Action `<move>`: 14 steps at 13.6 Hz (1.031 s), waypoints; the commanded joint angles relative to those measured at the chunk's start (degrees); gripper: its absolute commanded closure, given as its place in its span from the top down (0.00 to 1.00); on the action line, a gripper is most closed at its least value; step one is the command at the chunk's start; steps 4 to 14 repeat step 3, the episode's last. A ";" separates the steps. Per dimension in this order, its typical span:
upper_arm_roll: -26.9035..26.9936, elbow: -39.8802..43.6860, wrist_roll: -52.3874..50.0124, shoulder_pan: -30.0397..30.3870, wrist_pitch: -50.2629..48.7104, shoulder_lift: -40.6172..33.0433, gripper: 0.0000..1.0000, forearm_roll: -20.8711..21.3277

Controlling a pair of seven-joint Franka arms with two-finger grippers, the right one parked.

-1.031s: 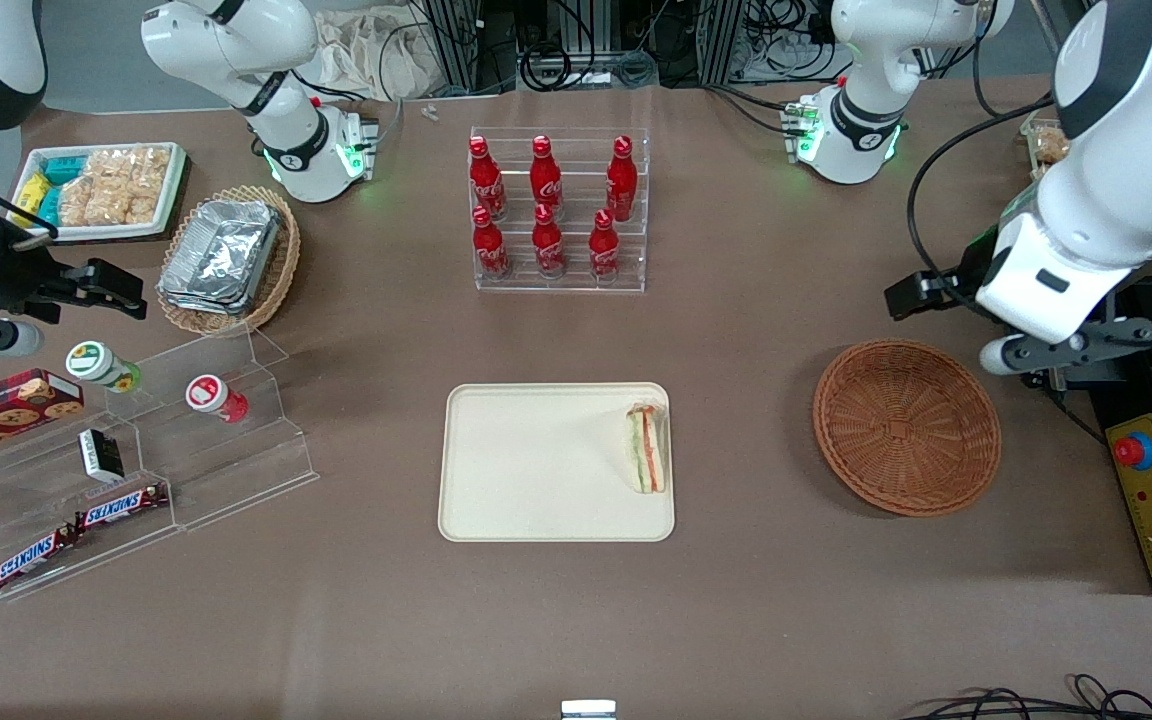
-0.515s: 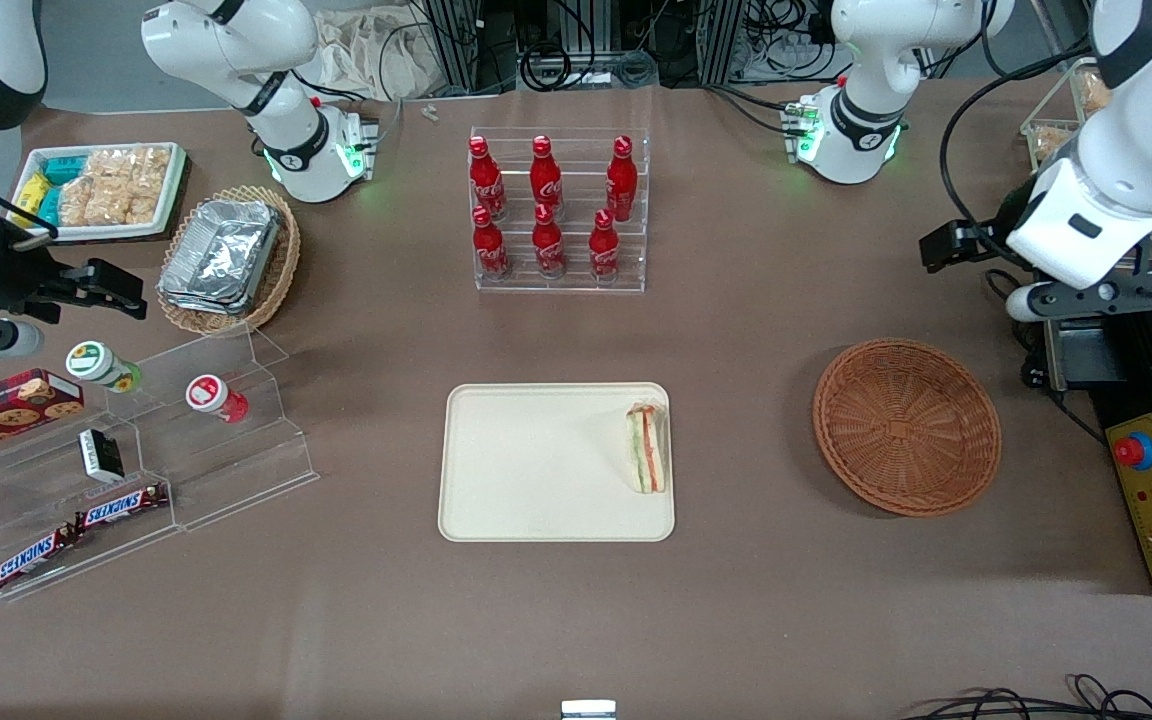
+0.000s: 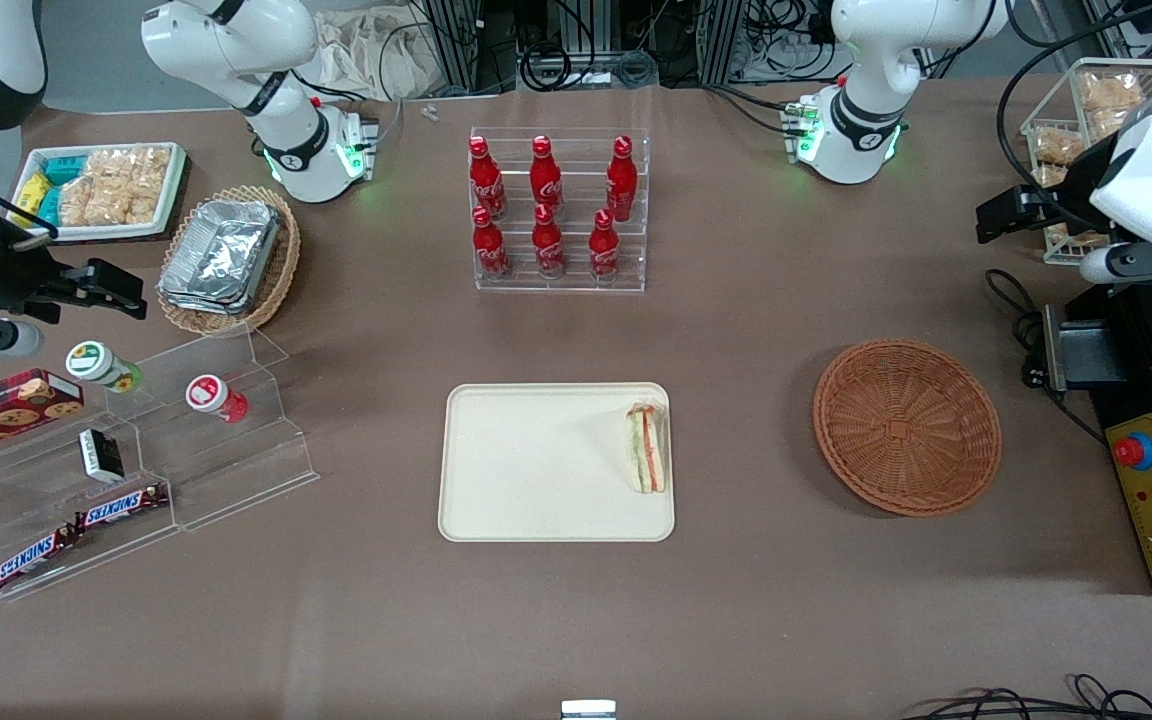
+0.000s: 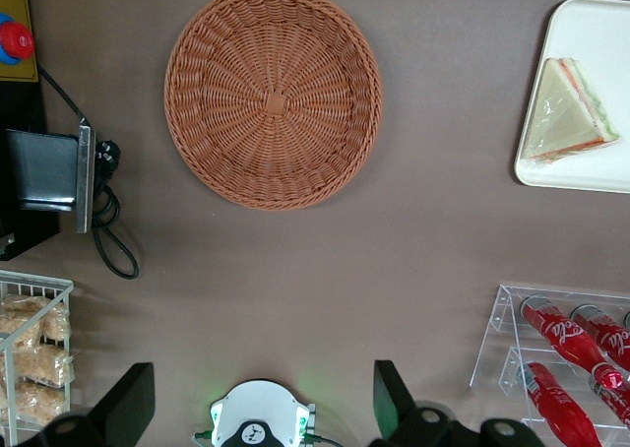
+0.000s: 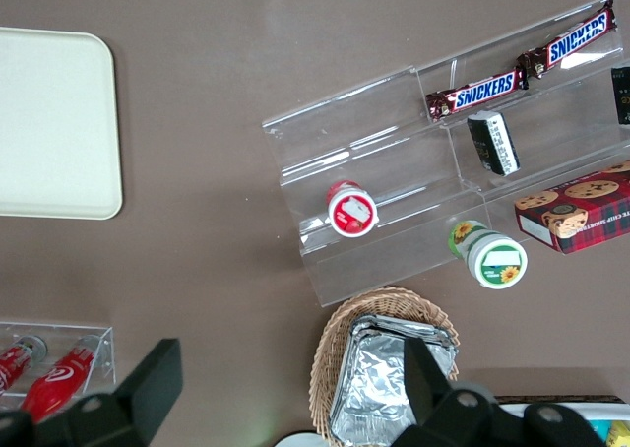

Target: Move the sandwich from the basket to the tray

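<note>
While the sandwich (image 3: 647,449) lies on the tray (image 3: 536,470), at about three o'clock on it against the rim nearest the basket (image 3: 906,427), the left arm's hand (image 3: 1046,215) hangs high over the working arm's end of the surface (image 3: 736,620), farther from the front camera than the basket and well apart from it. Its fingers (image 4: 131,406) are spread wide and released, grasping nothing. The basket holds nothing and sits beside the tray. From the tray, a clear rack of red bottles (image 3: 548,210) stands at twelve o'clock. A wire rack of packets (image 3: 1086,110) is just beside the hand.
</note>
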 commanded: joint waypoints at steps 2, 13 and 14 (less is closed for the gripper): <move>0.68 -0.33 -0.01 -1.11 0.07 -0.55 1.00 0.31; 0.68 -0.33 0.17 -1.11 0.07 -0.55 1.00 0.31; 0.68 -0.33 0.17 -1.11 0.07 -0.55 1.00 0.31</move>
